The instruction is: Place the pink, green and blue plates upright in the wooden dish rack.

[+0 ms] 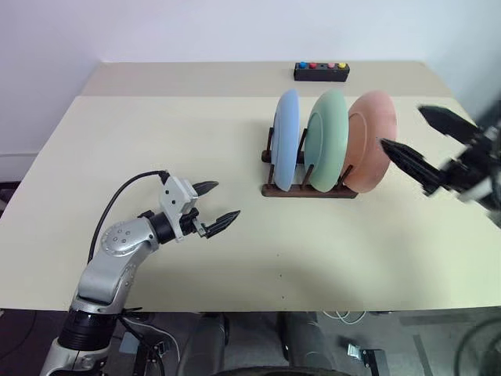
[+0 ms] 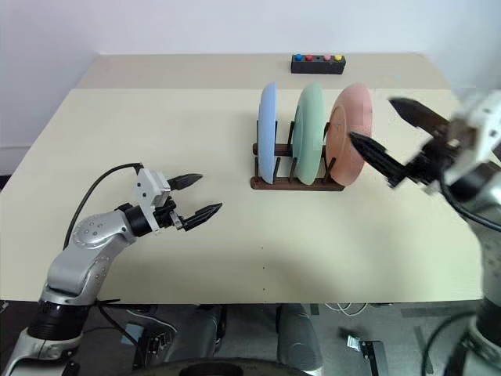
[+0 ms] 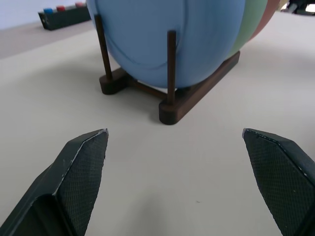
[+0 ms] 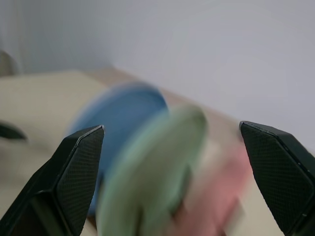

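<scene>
Three plates stand upright in the dark wooden dish rack (image 1: 309,190) at mid-table: the blue plate (image 1: 286,139) on the left, the green plate (image 1: 327,139) in the middle, the pink plate (image 1: 372,141) on the right. My right gripper (image 1: 423,141) hangs open in the air just right of the pink plate, with nothing between its fingers. Low over the table, well left of the rack, my left gripper (image 1: 218,205) is open and empty, pointing toward the rack (image 3: 172,105) and the blue plate (image 3: 167,34).
A small black box with coloured buttons (image 1: 321,72) sits near the table's far edge behind the rack. Bare tabletop (image 1: 156,133) stretches left of and in front of the rack.
</scene>
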Motion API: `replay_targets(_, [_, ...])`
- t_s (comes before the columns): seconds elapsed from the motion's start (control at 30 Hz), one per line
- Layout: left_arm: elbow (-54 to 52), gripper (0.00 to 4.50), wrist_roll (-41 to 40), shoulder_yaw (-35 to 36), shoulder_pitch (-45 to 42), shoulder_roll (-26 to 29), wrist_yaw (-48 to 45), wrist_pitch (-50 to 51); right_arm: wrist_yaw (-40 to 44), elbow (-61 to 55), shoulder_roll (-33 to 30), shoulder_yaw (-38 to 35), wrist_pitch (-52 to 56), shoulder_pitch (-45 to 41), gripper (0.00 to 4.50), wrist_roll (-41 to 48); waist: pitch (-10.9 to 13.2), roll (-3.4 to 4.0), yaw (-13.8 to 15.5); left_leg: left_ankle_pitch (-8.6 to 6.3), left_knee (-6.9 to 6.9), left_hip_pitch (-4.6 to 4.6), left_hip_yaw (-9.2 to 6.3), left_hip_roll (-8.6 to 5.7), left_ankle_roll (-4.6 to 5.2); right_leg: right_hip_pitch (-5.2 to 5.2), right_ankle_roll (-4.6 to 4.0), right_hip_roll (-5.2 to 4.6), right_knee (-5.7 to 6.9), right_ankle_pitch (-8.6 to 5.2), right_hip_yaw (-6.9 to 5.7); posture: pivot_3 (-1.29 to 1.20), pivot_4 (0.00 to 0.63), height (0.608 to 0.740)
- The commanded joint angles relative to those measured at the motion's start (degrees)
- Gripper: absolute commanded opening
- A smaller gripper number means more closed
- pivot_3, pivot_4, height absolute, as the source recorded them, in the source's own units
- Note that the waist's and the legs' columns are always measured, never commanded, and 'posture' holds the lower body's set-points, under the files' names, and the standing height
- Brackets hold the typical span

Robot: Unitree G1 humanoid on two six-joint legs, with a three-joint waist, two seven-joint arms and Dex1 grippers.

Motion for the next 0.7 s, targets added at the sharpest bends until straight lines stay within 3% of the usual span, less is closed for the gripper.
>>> replay_targets(0.03, [2.2,4.5,1.11,0.06,-1.3,-0.1,-0.63,-2.71,4.45,-0.1,0.0,-3.31,-4.98,8.17,4.49,-4.25,-0.01,0.02,-0.24,0.0,0.0,0.03,0.03,0.03,0.0,0.01,0.0,0.02,-0.01,0.0,0.0,0.0,0.15,0.74])
replay_targets(0.17, [6.87,4.5,2.86,0.62,-1.77,-0.6,-0.14,-6.16,4.15,7.67,3.66,0.58,-13.19,13.81,4.49,-11.44,-0.02,0.02,-0.39,0.0,0.06,0.06,0.11,0.03,0.0,0.03,-0.07,0.01,-0.01,-0.04,0.05,0.0,0.15,0.74])
replay_targets(0.33, [12.88,4.5,6.83,1.81,-1.27,-0.97,3.08,-10.92,3.49,17.16,6.68,6.1,-21.24,12.16,4.49,-17.01,-0.02,0.03,-0.39,0.0,0.06,0.09,0.13,0.03,0.0,0.05,-0.14,0.0,-0.01,-0.08,0.08,0.0,0.15,0.74])
replay_targets(0.5, [14.41,4.5,6.48,3.87,0.83,-0.18,2.93,-13.15,3.06,23.71,8.53,8.92,-25.78,6.51,4.49,-17.2,-0.02,0.08,-0.43,0.0,0.04,0.09,0.13,0.03,-0.01,0.03,-0.01,-0.01,0.0,-0.01,0.09,0.0,0.15,0.74])
replay_targets(0.7, [12.96,4.5,6.05,4.66,2.82,-0.27,3.35,-12.08,3.51,26.92,9.14,10.34,-26.24,6.88,4.49,-17.61,-0.02,0.09,0.07,0.0,0.04,0.07,0.1,0.01,-0.01,0.06,0.01,-0.03,0.0,0.0,0.08,0.0,0.15,0.74])
